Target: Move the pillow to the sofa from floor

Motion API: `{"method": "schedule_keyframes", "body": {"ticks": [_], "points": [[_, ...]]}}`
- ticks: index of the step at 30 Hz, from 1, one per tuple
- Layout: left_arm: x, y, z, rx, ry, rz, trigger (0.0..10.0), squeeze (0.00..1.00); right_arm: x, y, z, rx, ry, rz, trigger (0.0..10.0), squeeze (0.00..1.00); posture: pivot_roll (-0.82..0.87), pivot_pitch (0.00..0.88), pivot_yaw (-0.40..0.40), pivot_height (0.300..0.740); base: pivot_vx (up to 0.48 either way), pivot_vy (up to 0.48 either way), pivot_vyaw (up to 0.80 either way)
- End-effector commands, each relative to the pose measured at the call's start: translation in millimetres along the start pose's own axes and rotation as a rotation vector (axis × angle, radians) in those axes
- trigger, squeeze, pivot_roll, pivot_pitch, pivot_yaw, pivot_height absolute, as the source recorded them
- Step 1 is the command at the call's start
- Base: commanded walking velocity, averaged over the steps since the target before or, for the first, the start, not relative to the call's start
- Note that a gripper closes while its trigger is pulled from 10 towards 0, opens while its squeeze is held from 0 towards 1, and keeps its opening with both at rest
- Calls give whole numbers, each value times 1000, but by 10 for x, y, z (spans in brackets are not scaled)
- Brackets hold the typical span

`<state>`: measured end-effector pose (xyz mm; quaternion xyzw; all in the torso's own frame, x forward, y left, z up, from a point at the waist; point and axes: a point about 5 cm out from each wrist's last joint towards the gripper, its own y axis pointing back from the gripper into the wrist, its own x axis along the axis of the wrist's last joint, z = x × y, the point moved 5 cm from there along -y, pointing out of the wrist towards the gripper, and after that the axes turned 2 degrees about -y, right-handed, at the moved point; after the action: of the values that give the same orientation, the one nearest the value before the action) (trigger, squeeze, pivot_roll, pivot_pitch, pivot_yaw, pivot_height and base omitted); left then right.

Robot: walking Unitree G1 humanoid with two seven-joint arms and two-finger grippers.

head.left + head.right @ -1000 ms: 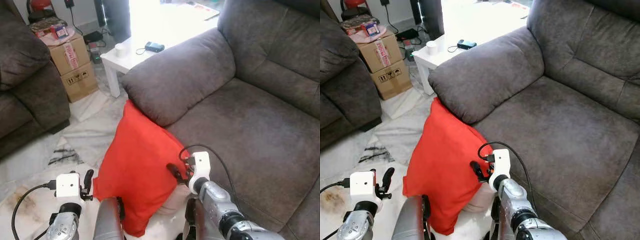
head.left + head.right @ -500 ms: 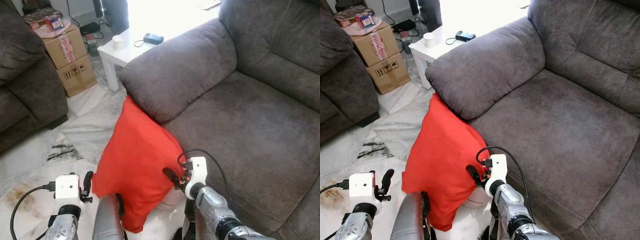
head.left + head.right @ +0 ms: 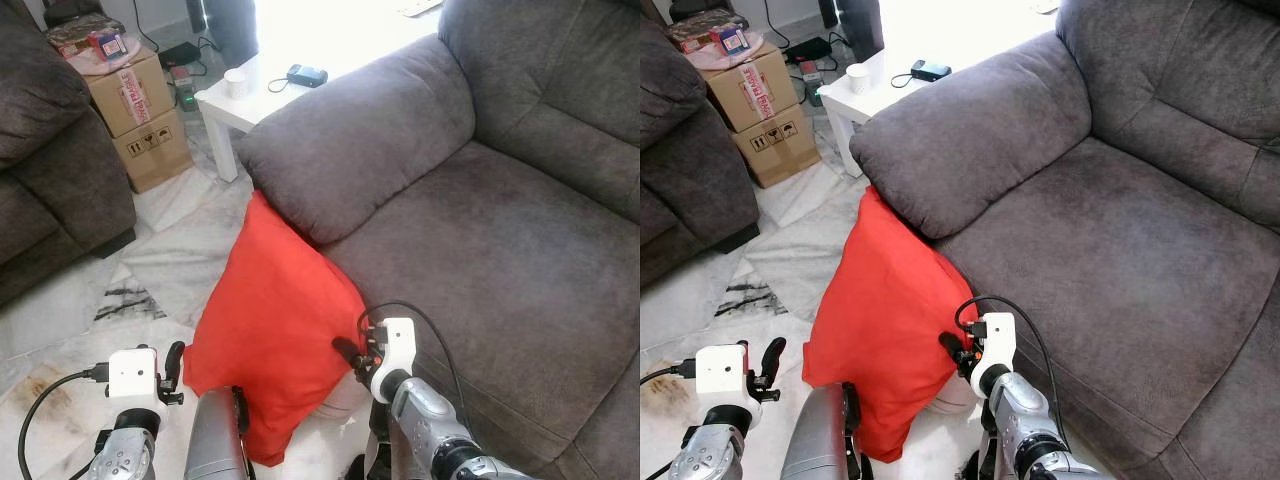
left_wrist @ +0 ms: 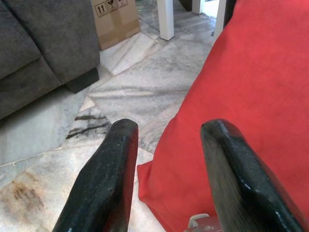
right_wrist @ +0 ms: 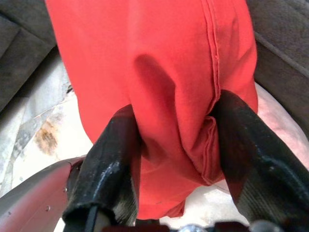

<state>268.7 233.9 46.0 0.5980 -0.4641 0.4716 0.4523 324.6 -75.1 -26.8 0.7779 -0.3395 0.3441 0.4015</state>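
Your red pillow [image 3: 270, 330] stood on its lower edge on the marble floor [image 3: 90, 320], leaning against the front of the grey sofa [image 3: 520, 250], with its upper corner tucked under the sofa's padded armrest [image 3: 360, 140]. Your right gripper [image 5: 174, 145] had its two black fingers [image 5: 108, 159] spread on either side of the pillow's seamed edge, the red fabric bunched between them and touching both inner faces. From the head camera, that gripper [image 3: 350, 352] met the pillow at its right lower side, just beside the sofa front. Your left gripper [image 4: 166, 159] stood open near the pillow's lower left corner; its fingers [image 4: 104, 179] held nothing, and bare floor showed between them.

The armrest overhung the pillow's top and stood between it and the seat cushion. Behind the armrest was a white side table [image 3: 270, 90] bearing a small white cup [image 3: 237, 83] and a dark device [image 3: 307, 75] with a cable. To its left sat a cardboard box [image 3: 140, 105] with small items on top. A second dark sofa [image 3: 50, 170] bordered the floor on your left.
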Motion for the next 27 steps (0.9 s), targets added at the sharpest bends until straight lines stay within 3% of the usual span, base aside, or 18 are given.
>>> {"method": "schedule_keyframes", "body": {"ticks": [1, 13, 20, 27], "points": [[-29, 17, -42, 13, -18, -18, 10000, 0, -188, 52, 38, -25, -21, -56, 0, 0, 236, 210, -49, 579, 0, 0, 0], [-38, -31, -47, 11, -18, -20, 10000, 0, -243, 5, -47, -42, -9, -86, 0, 0, 236, 175, -47, 579, 0, 0, 0], [-20, -145, -58, 11, -20, -12, 10000, 0, -162, -84, -156, -54, 21, -80, 0, 0, 229, 103, -46, 579, 0, 0, 0], [-61, -269, 22, -13, -19, -21, 10000, 0, -119, -106, -146, -91, 32, -69, 0, 0, 192, 7, -26, 579, 0, 0, 0]]}}
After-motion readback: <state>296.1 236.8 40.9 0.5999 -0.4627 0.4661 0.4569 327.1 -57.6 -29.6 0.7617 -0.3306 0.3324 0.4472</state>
